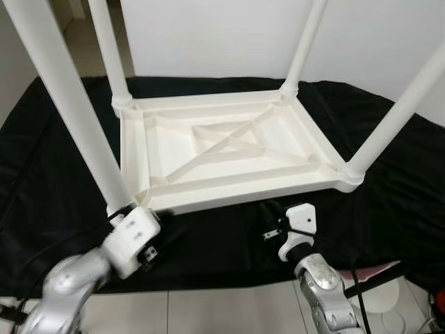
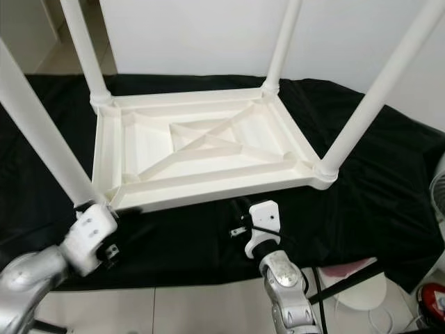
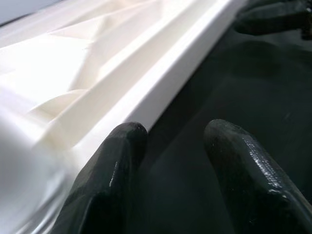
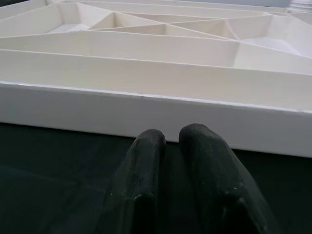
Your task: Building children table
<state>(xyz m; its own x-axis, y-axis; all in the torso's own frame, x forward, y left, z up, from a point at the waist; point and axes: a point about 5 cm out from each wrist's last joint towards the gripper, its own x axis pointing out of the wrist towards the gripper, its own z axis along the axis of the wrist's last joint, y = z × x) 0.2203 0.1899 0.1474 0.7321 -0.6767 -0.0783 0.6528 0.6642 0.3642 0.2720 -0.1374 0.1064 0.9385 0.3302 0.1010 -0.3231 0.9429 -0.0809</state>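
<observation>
White kids' table upside down on a black cloth, with both of my tools at its near edge.

From the head camera I see the table (image 1: 222, 149) lying top-down on the black cloth (image 1: 389, 202), four legs up and all cut off by the frame. I can't find any words or labels. My left tool (image 1: 119, 211) is by the near left leg (image 1: 69, 104), its fingers mostly hidden. In the left wrist view that tool (image 3: 173, 139) is partly open, holding nothing, one finger at the table rim. In the right wrist view my right tool (image 4: 170, 139) is nearly closed and empty, just short of the rim.
</observation>
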